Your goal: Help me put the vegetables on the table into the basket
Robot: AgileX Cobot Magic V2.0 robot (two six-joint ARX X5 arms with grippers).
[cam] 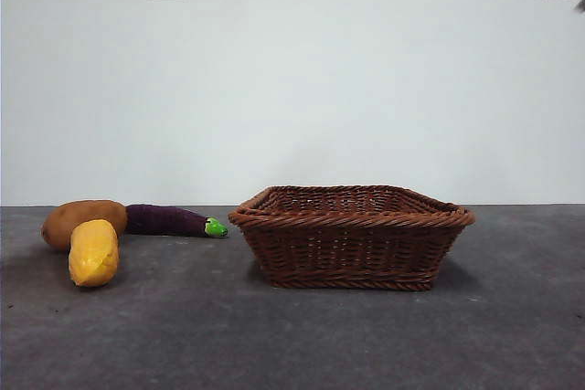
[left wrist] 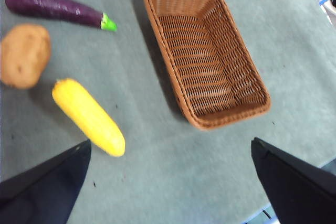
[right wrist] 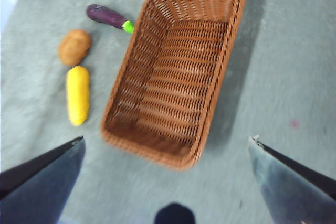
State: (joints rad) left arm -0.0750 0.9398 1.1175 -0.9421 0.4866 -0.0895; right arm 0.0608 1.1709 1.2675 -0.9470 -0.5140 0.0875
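Left wrist view, yellow vegetable [left wrist: 88, 116] near spread left end effector [left wrist: 170, 182]

Woven wicker basket [cam: 352, 237], matt speckled table [cam: 292, 335], seemingly

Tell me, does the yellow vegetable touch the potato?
Apart. The left wrist view shows bare table between the yellow vegetable and the potato, though the front view overlaps them.

three vegetables [cam: 91, 237] (potato, yellow one, eggplant), one basket [cam: 351, 219]
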